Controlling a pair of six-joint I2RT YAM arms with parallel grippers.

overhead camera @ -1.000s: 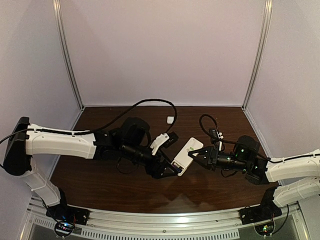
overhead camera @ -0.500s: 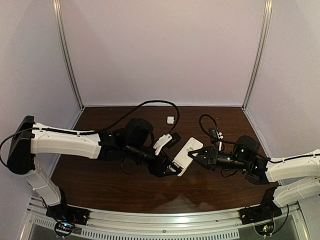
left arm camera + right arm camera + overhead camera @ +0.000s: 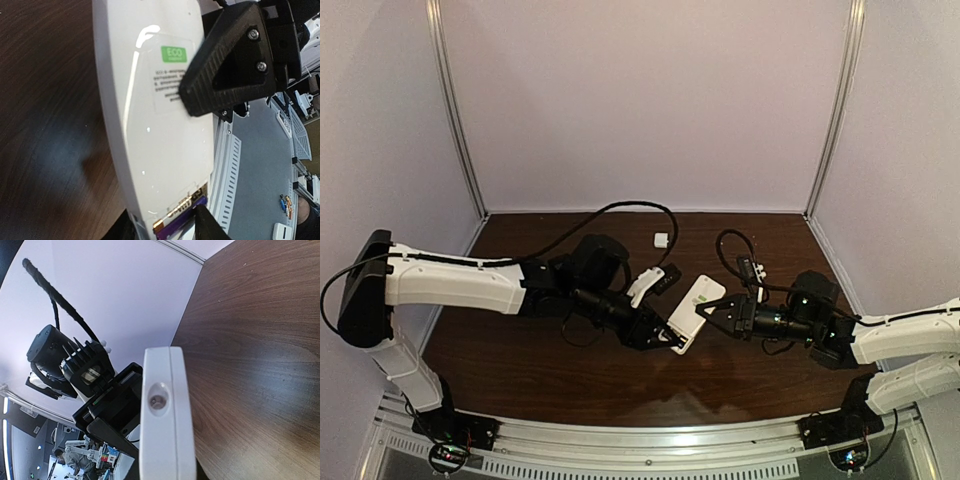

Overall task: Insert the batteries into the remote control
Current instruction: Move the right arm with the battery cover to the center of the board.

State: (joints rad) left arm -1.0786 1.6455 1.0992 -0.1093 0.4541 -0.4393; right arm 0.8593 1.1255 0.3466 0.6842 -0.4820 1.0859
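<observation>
The remote control [image 3: 696,303] hangs tilted above the table between both arms. My right gripper [image 3: 708,314] is shut on its middle; the right wrist view shows only its upper end [image 3: 165,430] with the small emitter window. In the left wrist view its plain white back [image 3: 160,140] faces me, with a green-labelled sticker and one right finger [image 3: 232,65] across it. The compartment at its lower end lies uncovered, with one gold and dark purple battery [image 3: 181,225] lying crosswise. My left gripper [image 3: 165,232] straddles that end, one finger at each side, close against it; contact is unclear.
A small flat white squarish piece [image 3: 661,239] lies on the dark wooden table [image 3: 540,360] near the back wall. Black cables [image 3: 620,205] loop over the table behind both wrists. Pale walls close in the back and sides.
My left gripper has stayed at the remote's lower end and its jaws have narrowed around it. The right arm and the remote have hardly moved.
</observation>
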